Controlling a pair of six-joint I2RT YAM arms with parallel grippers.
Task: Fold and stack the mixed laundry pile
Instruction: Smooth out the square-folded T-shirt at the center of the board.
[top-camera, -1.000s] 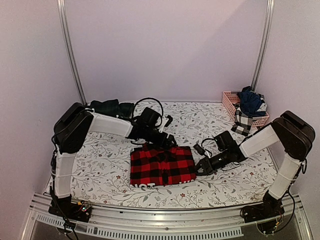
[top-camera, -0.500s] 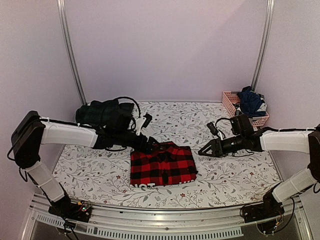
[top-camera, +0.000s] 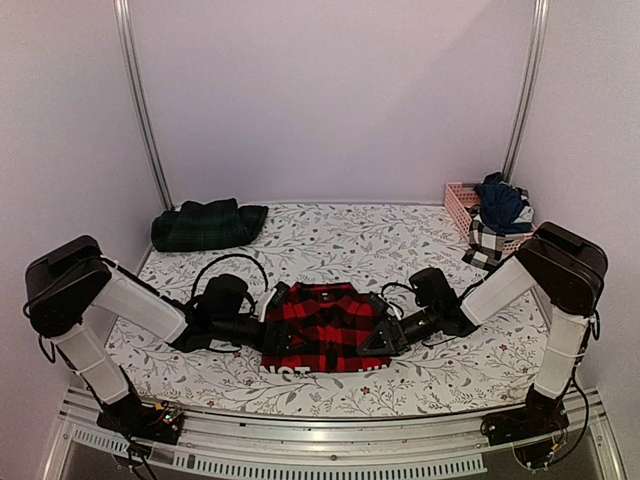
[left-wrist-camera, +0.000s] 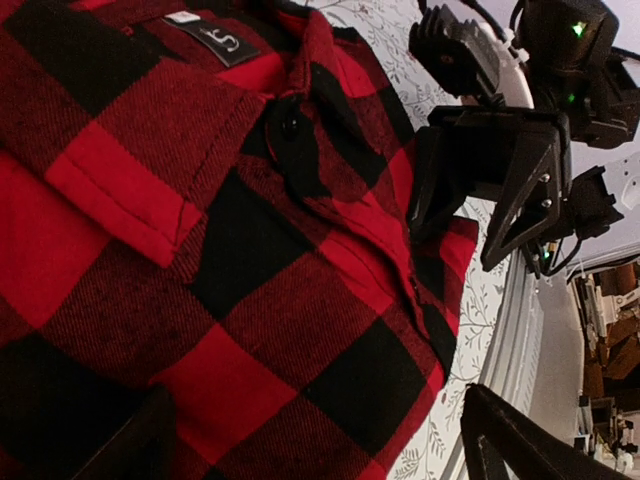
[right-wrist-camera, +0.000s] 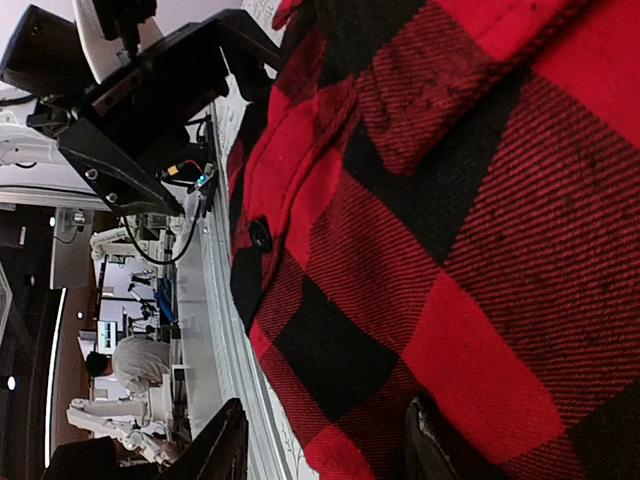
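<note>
The folded red-and-black checked flannel shirt (top-camera: 325, 325) lies at the table's front middle. It fills the left wrist view (left-wrist-camera: 250, 250) and the right wrist view (right-wrist-camera: 470, 230). My left gripper (top-camera: 276, 335) is low at the shirt's left edge, open, with the cloth between its spread fingers (left-wrist-camera: 520, 445). My right gripper (top-camera: 381, 340) is low at the shirt's right edge, open, one finger (right-wrist-camera: 445, 440) against the cloth. The dark green tartan piece (top-camera: 206, 225) lies folded at the back left. Dark navy clothes (top-camera: 500, 200) sit in the basket.
The pink slatted basket (top-camera: 461, 203) stands at the back right, with a black-and-white checked piece (top-camera: 487, 242) hanging over its front. The white leaf-patterned cloth (top-camera: 340, 245) covers the table. A metal rail (top-camera: 320, 440) runs along the near edge.
Both arms are now at the shirt's two side edges. The left arm came forward from the back left, uncovering the green tartan piece. The shirt has not moved.
</note>
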